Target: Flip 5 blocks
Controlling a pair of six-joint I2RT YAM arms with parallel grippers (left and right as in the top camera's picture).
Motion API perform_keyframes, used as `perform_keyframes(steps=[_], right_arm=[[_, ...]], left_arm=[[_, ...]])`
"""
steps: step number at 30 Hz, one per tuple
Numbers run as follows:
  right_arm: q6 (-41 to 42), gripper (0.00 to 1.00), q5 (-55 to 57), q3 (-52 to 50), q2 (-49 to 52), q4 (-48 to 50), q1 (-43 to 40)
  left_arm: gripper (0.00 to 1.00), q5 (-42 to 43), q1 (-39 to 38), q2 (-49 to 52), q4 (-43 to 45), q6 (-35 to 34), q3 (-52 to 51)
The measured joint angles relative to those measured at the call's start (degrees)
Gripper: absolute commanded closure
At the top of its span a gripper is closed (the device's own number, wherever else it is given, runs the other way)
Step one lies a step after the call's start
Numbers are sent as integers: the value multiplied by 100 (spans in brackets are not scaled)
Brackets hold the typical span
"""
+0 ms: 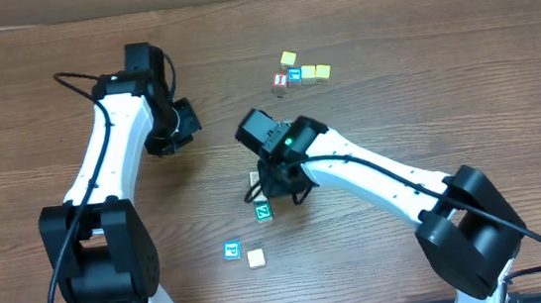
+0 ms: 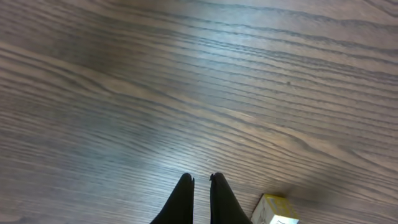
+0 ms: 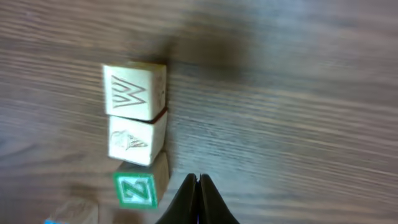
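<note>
Left arm: elbow raised, bent over the surface (image 1: 423,77) well up-left of the Z block (image 1: 263,211); the left tool (image 2: 201,182) points down, fingers closed together, gripping nothing.
Right arm: stretches in from the lower right; the right tool (image 3: 198,182) is closed and empty, tips just right of Z.
Blocks: the W block (image 3: 134,91) and picture block (image 3: 135,140) touch, in a row with Z; the teal block (image 1: 231,250) and pale block (image 1: 256,258) lie below-left of Z.
Hidden: overhead, the right wrist covers most of the two white blocks; a yellow cube (image 2: 275,211) is cut off at the left wrist view's edge.
</note>
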Motion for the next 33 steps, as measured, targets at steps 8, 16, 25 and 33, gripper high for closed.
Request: perform_keyframes(steps=[8, 16, 25, 33], right_arm=[[358, 96, -671, -986, 13, 1038, 133], [468, 96, -922, -986, 13, 1036, 214], [614, 96, -994, -986, 13, 1141, 214], [704, 96, -1049, -986, 13, 1154, 214]], left_arm=[[92, -22, -2, 0, -2, 0, 0], [91, -28, -2, 0, -4, 0, 0], [91, -92, -2, 0, -4, 0, 0], [91, -92, -2, 0, -4, 0, 0]])
